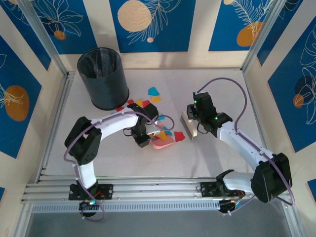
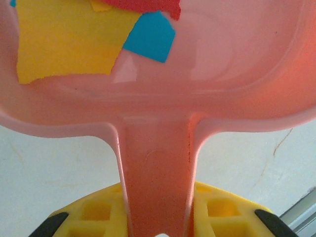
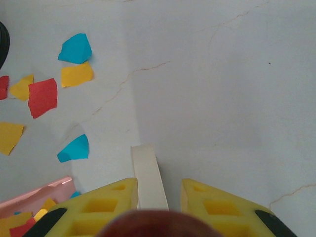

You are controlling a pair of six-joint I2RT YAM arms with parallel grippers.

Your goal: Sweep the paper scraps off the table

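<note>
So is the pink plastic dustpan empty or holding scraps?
Holding scraps: yellow, blue and red paper pieces lie inside the pink plastic dustpan.

Blue floral wall panels (image 1: 168,29) (cream strips (image 1: 198,29) between) stand behind aluminium posts (image 1: 44,39).

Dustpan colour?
The dustpan is pink, slightly translucent plastic; the left wrist view shows it best.

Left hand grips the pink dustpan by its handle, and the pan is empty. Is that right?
Not quite. The left hand does grip the pink dustpan by its handle, but the pan is not empty: the left wrist view shows yellow, blue and red paper scraps lying in it.
</note>
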